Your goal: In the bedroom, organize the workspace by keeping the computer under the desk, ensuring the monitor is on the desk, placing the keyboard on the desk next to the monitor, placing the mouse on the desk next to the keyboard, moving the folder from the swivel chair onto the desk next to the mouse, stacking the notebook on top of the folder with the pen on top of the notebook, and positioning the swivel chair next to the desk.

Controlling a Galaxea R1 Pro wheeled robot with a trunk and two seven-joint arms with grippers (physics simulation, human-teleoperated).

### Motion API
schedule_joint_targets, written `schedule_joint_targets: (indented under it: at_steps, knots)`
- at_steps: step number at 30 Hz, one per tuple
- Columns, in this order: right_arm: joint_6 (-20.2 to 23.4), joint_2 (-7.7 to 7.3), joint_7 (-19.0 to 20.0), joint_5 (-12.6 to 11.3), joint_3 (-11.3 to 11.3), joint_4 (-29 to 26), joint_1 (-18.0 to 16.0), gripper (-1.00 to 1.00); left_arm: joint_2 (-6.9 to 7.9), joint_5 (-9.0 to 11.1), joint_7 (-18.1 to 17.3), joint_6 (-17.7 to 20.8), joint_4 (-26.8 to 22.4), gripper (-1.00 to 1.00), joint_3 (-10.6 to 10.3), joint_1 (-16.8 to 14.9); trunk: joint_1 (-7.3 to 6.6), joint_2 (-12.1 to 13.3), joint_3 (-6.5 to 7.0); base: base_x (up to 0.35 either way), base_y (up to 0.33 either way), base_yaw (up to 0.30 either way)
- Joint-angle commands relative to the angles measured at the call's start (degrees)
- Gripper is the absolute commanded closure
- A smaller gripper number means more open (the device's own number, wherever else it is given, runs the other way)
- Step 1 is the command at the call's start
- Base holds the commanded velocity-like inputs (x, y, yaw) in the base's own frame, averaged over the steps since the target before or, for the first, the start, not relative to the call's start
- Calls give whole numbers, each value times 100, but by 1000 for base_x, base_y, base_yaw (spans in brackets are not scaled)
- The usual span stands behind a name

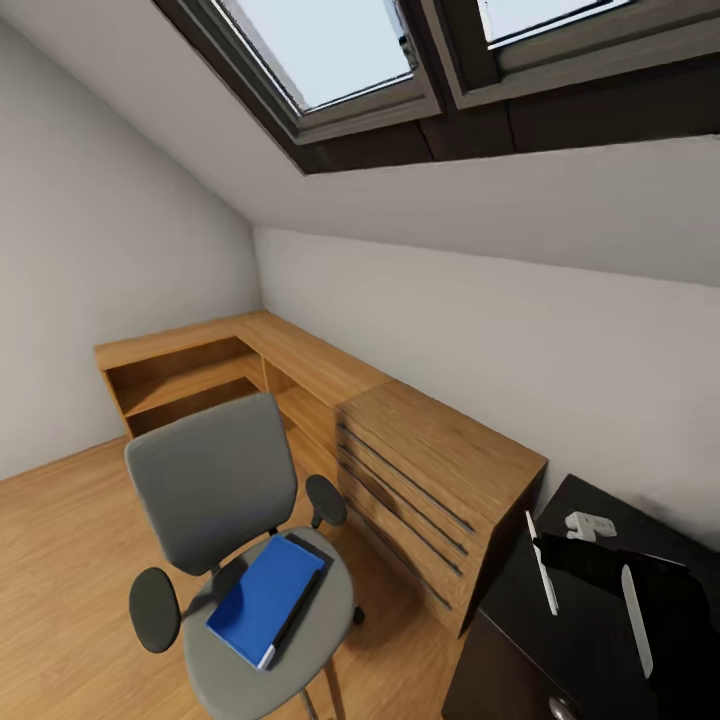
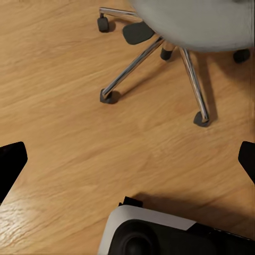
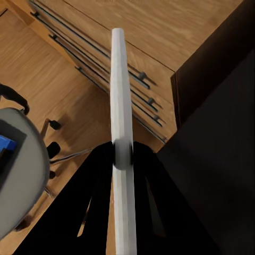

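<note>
Pen [image 3: 121, 106] is pinched crosswise between the right gripper [image 3: 122, 154] fingers, held above the black desk [image 1: 590, 640] edge beside the wooden drawer chest [image 1: 440, 480]. Folder [image 1: 268, 598] lies on the swivel chair [image 1: 215, 480] seat, with a dark notebook edge apparently alongside. Risk: the thin pen may slip or pivot in so narrow a grip. Left gripper [image 2: 127, 159] fingers are spread apart, pointed at the floor [image 2: 64, 79].

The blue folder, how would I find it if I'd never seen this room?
Look for the grey swivel chair standing on the wooden floor in front of the light wooden drawer chest. On its seat lies the folder, flat and rectangular. It is the only bright blue thing there, while the seat around it is plain grey.
</note>
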Motion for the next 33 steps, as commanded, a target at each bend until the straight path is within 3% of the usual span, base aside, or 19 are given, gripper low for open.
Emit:
schedule_joint_targets:
  at_steps: [1,13,22,33]
  knots:
    - [18,2,49,54,-7,-4,-7,100,-3,58,-52,0,-9,-100,10,2,-20,32,9,0,0,-250]
    - [17,-1,52,51,-22,-9,-8,100,-1,58,-56,4,-5,-100,9,2,-283,513,224,0,0,-258]
    - [11,-6,59,47,-193,-13,-9,100,-1,58,-51,5,-5,-100,10,2,-283,513,224,0,0,-222]
    - [-75,-7,43,42,-259,-11,-7,100,-2,58,-60,-4,-5,-100,10,2,-283,513,224,0,0,-26]
